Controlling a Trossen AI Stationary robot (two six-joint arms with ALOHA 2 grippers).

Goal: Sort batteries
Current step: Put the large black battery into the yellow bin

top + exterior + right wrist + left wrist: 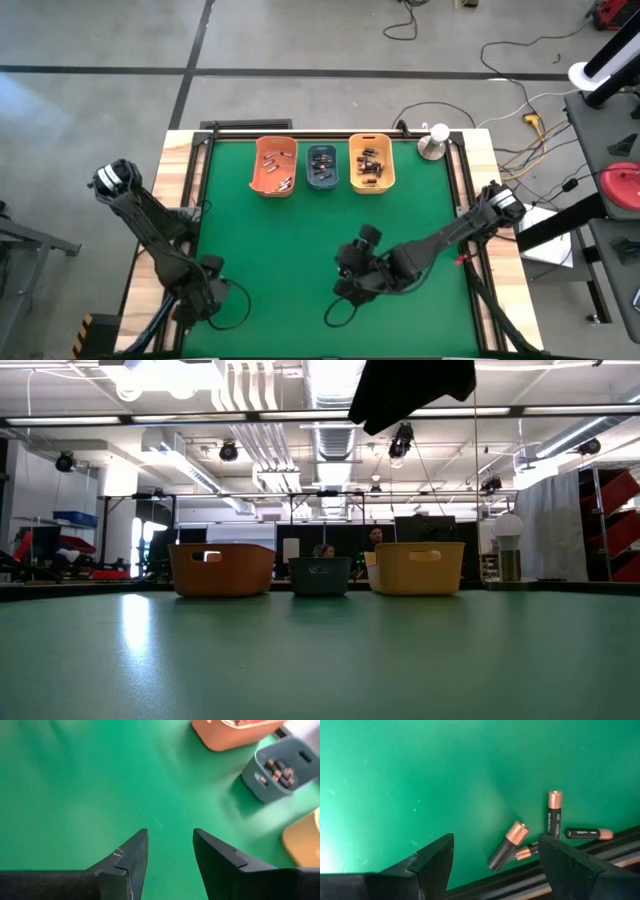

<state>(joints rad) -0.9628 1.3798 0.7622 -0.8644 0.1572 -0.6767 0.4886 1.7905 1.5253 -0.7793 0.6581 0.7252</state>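
Several dark batteries with coppery ends point(507, 845) lie flat on the green mat beside the table's dark edge rail point(600, 851). My left gripper point(496, 839) hovers open above them near the table's near left corner point(212, 283), touching none. My right gripper point(170, 832) stands open over bare mat near the table's middle point(350, 272). At the far edge an orange bin point(273, 165), a blue-grey bin point(321, 166) and a yellow-orange bin point(371, 162) stand in a row, each with batteries inside.
A small lamp with a white ball point(435, 140) stands at the far right corner. Wooden rails point(180, 200) border the mat. Bare green mat point(290, 240) spreads between the bins and the grippers. The low view shows the three bins point(320, 572) and a dark arm part point(410, 390) above.
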